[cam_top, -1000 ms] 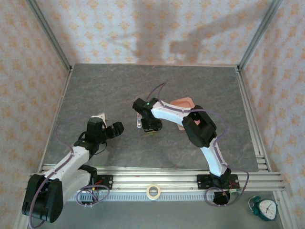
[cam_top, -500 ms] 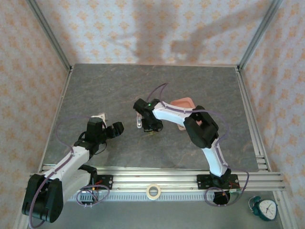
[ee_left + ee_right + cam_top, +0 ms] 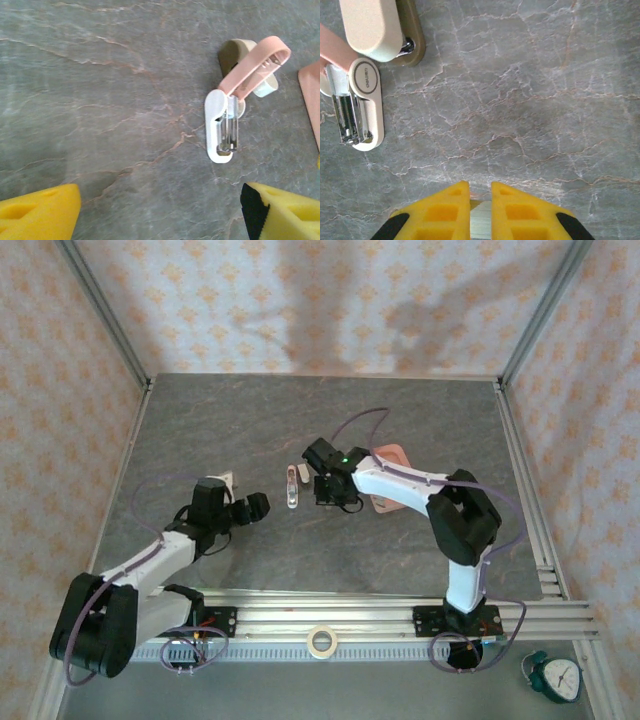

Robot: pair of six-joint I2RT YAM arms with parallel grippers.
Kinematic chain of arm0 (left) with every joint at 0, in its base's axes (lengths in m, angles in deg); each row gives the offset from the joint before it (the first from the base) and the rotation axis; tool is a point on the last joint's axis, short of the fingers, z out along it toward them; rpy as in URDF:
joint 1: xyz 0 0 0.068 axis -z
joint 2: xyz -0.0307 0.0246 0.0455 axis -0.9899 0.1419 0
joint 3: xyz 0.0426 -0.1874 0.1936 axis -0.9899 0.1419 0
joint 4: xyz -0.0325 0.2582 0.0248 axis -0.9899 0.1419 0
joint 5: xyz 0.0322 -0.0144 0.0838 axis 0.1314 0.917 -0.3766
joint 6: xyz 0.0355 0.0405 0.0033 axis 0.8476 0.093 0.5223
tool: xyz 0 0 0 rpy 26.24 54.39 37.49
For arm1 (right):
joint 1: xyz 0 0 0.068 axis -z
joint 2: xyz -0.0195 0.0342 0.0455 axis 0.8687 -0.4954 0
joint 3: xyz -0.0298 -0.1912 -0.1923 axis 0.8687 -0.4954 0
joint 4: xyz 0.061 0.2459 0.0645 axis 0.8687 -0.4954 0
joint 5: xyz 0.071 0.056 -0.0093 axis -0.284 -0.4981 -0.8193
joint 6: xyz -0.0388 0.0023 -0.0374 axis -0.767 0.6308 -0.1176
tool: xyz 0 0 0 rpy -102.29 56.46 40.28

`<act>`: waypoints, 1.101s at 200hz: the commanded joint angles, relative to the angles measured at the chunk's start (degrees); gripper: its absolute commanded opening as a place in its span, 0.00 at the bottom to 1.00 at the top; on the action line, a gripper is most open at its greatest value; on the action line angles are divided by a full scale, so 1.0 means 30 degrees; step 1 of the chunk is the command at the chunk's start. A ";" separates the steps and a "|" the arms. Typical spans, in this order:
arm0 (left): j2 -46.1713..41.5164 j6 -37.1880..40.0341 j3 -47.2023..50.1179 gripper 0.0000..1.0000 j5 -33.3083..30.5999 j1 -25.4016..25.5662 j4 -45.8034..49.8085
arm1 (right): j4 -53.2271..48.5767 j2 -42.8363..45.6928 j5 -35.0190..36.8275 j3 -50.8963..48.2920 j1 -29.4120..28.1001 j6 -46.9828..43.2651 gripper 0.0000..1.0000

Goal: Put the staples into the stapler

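The stapler [image 3: 291, 487] lay hinged open on the table [image 3: 420, 420], between the two arms. The right gripper [image 3: 480, 192] was closed on the staples [image 3: 480, 223] just beside it. The left gripper [image 3: 160, 200] stood wide apart.

The stapler [image 3: 291, 487] lies open near the middle of the surface. Its white base [image 3: 214, 125] rests flat with the metal channel [image 3: 227, 132] facing up, and its pink top arm [image 3: 252, 65] is swung up and back from the hinge. A small grey strip of staples [image 3: 480, 223] is pinched between the tips of the right hand [image 3: 480, 190], apart from the stapler.
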 commanded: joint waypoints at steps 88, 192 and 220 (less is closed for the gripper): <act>0.4133 0.0143 -0.2460 0.77 0.0369 0.2163 -0.2000 | 0.1781 0.2342 0.0833 -0.2931 0.0618 0.0697 0.13; 0.7712 -0.0209 -0.4316 0.65 0.1031 0.3125 -0.3230 | 0.1995 0.3108 0.1221 -0.3740 0.0710 0.0557 0.13; 0.8404 -0.0329 -0.4651 0.63 0.1177 0.3358 -0.3478 | 0.2022 0.3308 0.1257 -0.3903 0.0721 0.0540 0.13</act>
